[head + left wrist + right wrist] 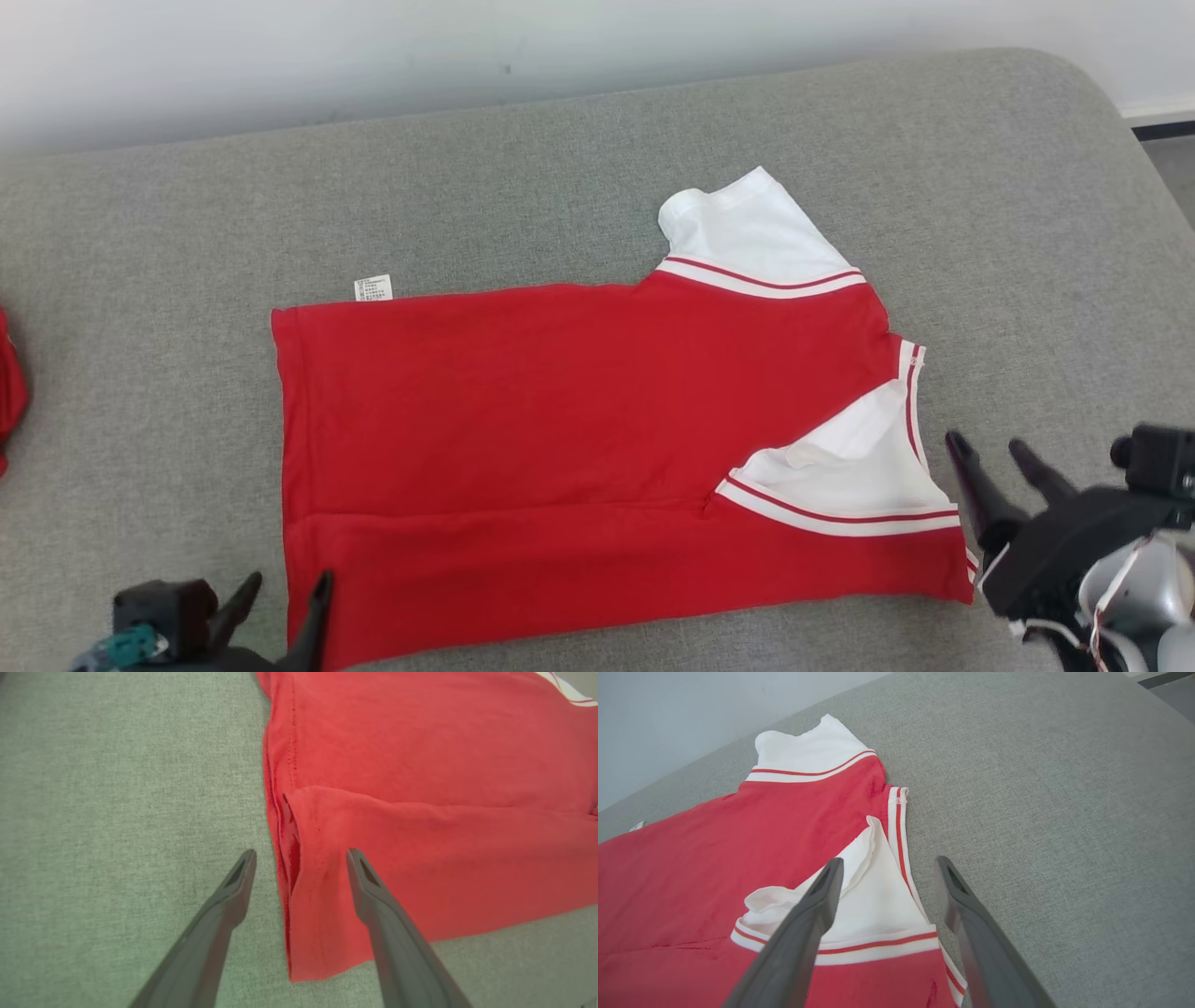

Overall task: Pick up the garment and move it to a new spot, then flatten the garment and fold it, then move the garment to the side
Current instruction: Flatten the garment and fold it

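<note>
Grey woven fabric covers the wide padded bench (579, 168), with a pale wall (373, 56) across the top of the frame. The garment (560, 401), a red shirt with white sleeves edged in red and white stripes, lies flat at the centre of the head view, with its hem at the left and its neck end at the right. Its lower strip is folded up over the body, so the cloth beneath that fold is hidden. One white sleeve (747, 229) points toward the upper right. The other sleeve (850, 476) lies folded in over the red body at the lower right, its cloth rumpled. A small white care label (372, 288) pokes out at the shirt's upper left edge, its print too small to read.

At the far left edge a bit of another red cloth (9, 392) is cut off by the frame.

The left gripper (290, 579) sits at the lower left, partly cut off, its fingers (219, 914) spread apart astride the shirt's folded hem corner and holding nothing. The right gripper (985, 442) sits at the lower right beside the neck end, its fingers (803, 933) also spread and empty, one over the folded sleeve and one over bare bench. Whether any fingertip touches the cloth is unclear.
</note>
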You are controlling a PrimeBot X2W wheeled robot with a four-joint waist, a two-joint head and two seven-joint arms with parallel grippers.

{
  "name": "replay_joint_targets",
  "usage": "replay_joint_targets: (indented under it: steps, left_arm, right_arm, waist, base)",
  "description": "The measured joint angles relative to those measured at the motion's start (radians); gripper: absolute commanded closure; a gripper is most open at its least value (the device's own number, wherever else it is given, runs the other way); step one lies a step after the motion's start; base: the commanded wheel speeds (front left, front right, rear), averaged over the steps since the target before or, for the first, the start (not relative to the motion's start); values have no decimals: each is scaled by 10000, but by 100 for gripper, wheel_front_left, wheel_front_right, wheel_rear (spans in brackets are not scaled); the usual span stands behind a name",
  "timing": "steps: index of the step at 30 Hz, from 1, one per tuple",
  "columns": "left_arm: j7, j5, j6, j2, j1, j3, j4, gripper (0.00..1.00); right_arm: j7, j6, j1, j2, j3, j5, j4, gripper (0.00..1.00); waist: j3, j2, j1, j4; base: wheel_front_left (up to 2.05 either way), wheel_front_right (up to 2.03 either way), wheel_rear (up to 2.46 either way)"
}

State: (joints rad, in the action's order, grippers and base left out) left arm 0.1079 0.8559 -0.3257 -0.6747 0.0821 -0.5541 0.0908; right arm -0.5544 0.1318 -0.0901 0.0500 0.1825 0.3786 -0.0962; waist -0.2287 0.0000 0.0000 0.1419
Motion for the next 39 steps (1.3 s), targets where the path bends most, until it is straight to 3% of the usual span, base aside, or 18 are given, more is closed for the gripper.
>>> replay_joint_targets:
  steps: [5, 9, 15, 22, 30, 39]
  left_arm:
    - [58, 125, 94, -349, 329, 420, 309, 0]
    - [433, 205, 362, -514, 1509, 744, 349, 0]
    - [1933, 1434, 1406, -359, 3725, 1043, -558, 0]
    - [3975, 2366, 2297, -629, 6052, 1126, -1818, 0]
    - [5731, 2504, 2460, -1241, 7452, 968, -2339, 0]
    - [6531, 2017, 2393, -1770, 8031, 612, -2462, 0]
  right_arm:
    - [-817, 0, -1021, 4, 2, -731, -430, 0]
    - [-1893, 0, -2580, -4, -265, -1191, -48, 0]
    - [-3051, 0, -5162, 27, -579, -1547, 1720, 0]
    - [-3124, 0, -7410, 19, -869, -1977, 3638, 0]
    - [-2897, 0, -9012, 10, -1302, -2359, 4936, 0]
    - [-2380, 0, -9941, 12, -1419, -2408, 5827, 0]
  waist:
    - [-96, 0, 0, -35]
    - [-343, 0, 0, -59]
    - [-920, 1, 1, -74]
    - [-1683, 1, 2, -2]
    - [-2536, 1, 3, 242]
    - [-3239, 1, 2, 505]
  base:
    - [0, 0, 0]
    - [0, 0, 0]
    - [0, 0, 0]
    - [0, 0, 0]
    - [0, 0, 0]
    - [0, 0, 0]
